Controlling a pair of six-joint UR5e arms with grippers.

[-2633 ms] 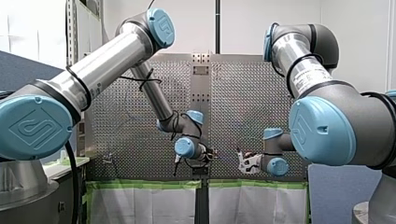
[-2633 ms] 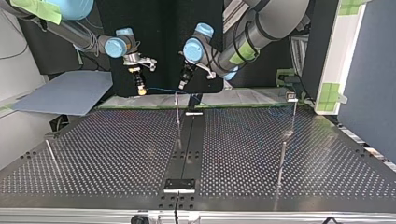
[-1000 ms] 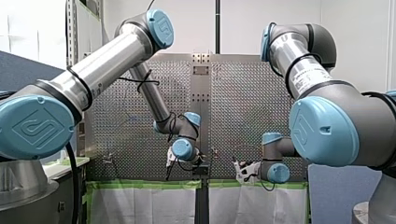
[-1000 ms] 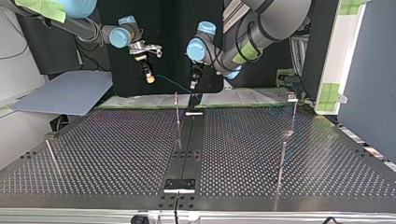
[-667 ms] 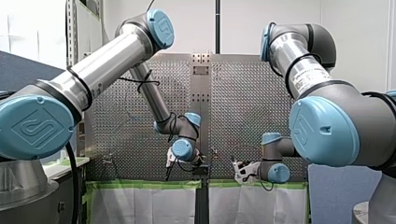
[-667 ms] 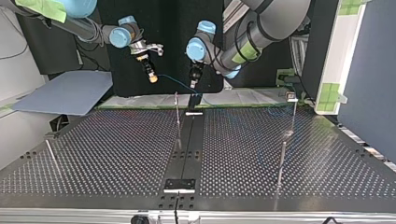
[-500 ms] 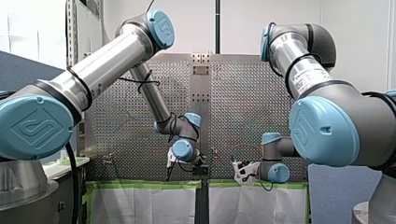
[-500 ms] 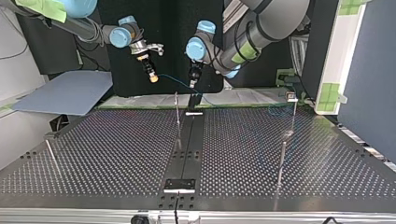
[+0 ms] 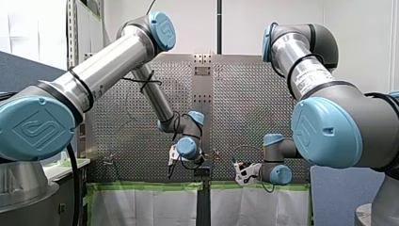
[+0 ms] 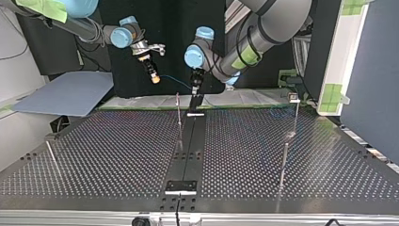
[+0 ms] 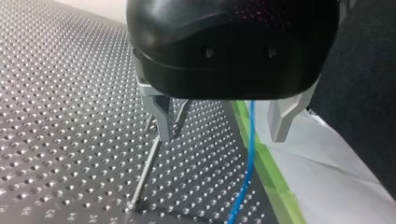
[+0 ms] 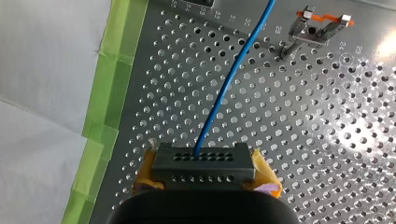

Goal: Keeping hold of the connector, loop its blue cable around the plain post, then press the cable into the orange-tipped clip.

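Right wrist view: right pincer point(image 12: 205, 173) clamps the connector point(image 12: 201, 161) over the number-marked table point(image 12: 327, 116); left pincer point(image 11: 220, 133) stands open.

Silver and grey, with pale blue joint caps point(image 9: 162, 28)
Front view: black cable point(image 9: 141, 82) knotted round my left arm point(image 9: 108, 61) at ten o'clock; white label point(image 9: 314, 77) on my right arm point(image 9: 301, 52) at two o'clock.

A dark grey rectangular connector point(image 12: 204, 163) over the table point(image 12: 327, 140)'s green-taped edge trails a thin blue cable point(image 12: 229, 84) past the orange-tipped clip point(image 12: 317, 28). The slim metal post point(image 11: 148, 163) stands upright near that edge
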